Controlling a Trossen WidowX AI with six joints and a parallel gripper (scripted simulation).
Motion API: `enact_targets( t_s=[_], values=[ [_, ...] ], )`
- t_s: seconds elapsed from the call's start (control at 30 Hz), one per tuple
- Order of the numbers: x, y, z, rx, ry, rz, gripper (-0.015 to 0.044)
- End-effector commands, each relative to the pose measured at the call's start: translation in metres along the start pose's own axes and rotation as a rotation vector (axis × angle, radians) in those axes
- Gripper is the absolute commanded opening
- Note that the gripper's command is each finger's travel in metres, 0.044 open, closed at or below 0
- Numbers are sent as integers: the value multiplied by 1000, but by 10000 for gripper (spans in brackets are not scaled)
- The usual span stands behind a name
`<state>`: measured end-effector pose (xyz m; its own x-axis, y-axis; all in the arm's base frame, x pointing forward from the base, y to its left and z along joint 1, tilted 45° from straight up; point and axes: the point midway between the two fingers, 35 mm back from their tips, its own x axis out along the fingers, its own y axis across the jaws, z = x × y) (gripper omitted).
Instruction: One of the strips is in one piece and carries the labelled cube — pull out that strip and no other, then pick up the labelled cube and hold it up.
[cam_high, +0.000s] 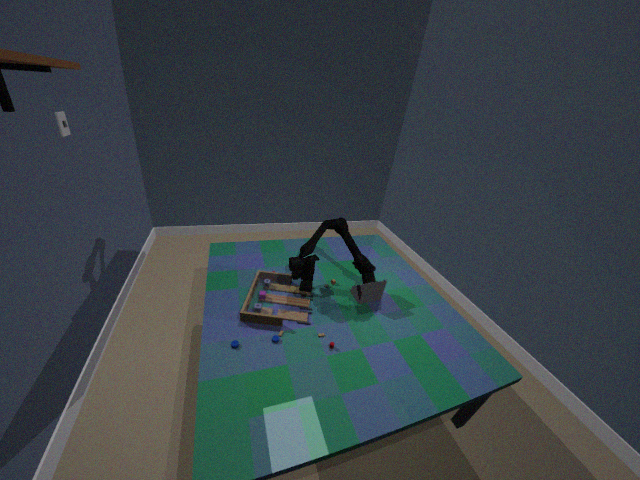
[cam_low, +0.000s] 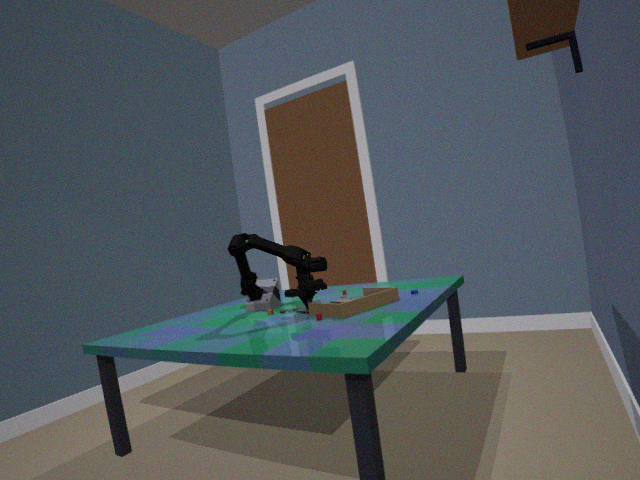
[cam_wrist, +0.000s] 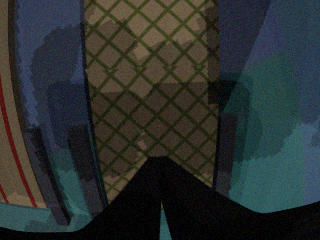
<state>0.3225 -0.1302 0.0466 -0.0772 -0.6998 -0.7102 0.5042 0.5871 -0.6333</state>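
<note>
- Jaws pinch shut, right over the strip with green criss-cross lines; I can't tell if they touch.
- Three cubes sit inside the wooden tray, one per strip.

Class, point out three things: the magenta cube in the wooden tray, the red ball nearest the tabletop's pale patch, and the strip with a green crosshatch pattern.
Magenta cube (cam_high: 262, 296): top view, its middle.
Red ball (cam_high: 331, 345): top view, its middle.
Green-crosshatched strip (cam_wrist: 155, 107): wrist view, its patterned upper face.
</note>
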Motion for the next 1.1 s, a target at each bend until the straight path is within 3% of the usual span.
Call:
enact_targets(
  t_s=[0.0,1.07],
  values=[
    [2,0,-2,-3,0,-3,0],
    [4,-1,-51,-5,2,-3,0]
  ],
)
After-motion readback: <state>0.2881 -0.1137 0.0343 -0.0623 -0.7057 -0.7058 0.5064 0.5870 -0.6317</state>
